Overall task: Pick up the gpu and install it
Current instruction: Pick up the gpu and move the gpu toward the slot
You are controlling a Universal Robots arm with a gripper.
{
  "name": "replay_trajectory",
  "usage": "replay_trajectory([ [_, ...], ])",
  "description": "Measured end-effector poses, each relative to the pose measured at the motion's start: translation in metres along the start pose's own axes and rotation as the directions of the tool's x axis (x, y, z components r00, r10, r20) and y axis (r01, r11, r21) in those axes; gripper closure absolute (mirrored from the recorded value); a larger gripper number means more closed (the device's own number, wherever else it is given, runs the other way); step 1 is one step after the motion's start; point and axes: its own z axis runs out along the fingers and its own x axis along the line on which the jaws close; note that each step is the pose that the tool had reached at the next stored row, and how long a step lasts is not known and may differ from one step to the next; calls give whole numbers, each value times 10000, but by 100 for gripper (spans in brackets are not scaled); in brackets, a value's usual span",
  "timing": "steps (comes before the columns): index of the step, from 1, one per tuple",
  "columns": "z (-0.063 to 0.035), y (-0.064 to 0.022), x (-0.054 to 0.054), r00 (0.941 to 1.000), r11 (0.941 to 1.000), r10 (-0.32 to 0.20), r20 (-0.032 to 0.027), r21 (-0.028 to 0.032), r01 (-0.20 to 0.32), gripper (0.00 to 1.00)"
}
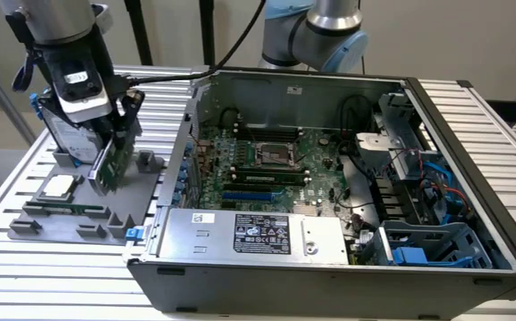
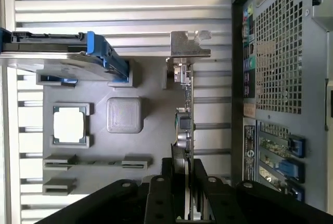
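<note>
Black gripper fingers (image 2: pixel 167 193) fill the near edge of the wrist view, drawn in narrow around the top edge of the gpu (image 2: pixel 184 117), a thin flat card with a green circuit-board back and a narrow silver metal bracket at one end. The card runs straight between them, so I judge the gripper (image 2: pixel 186 185) to be clamped on it rather than merely straddling it.

From the exterior view, the gpu (image 1: pixel 108 167) stands upright on its long edge directly beneath the gripper (image 1: pixel 115 146) — hand above, card below. Its lower edge is at or just over the grey moulded parts tray (image 1: pixel 79 224); I cannot tell whether it has cleared its holder. Its long axis lies level, with the bracket at the end away from the fingers.

Just beside the card on the tray stands the silver hard drive with blue side rails (image 1: pixel 61 137), also on edge. Near that are a square silver processor chip (image 1: pixel 59 187) and a narrow green memory stick (image 1: pixel 65 208).

Beyond the tray, toward the exterior view's right, the open dark-grey computer case (image 1: pixel 329 281) lies on the slatted aluminium table (image 1: pixel 25 274). Its green motherboard (image 1: pixel 280 150) faces up, and a blue expansion slot (image 1: pixel 249 197) sits well apart from the card — the whole tray edge and the case wall lie between them.
</note>
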Motion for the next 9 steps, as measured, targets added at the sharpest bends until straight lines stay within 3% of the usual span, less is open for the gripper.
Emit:
replay_trajectory([
  [9,-405,0,-190,10000,10000,3,-38,3,-3,100],
])
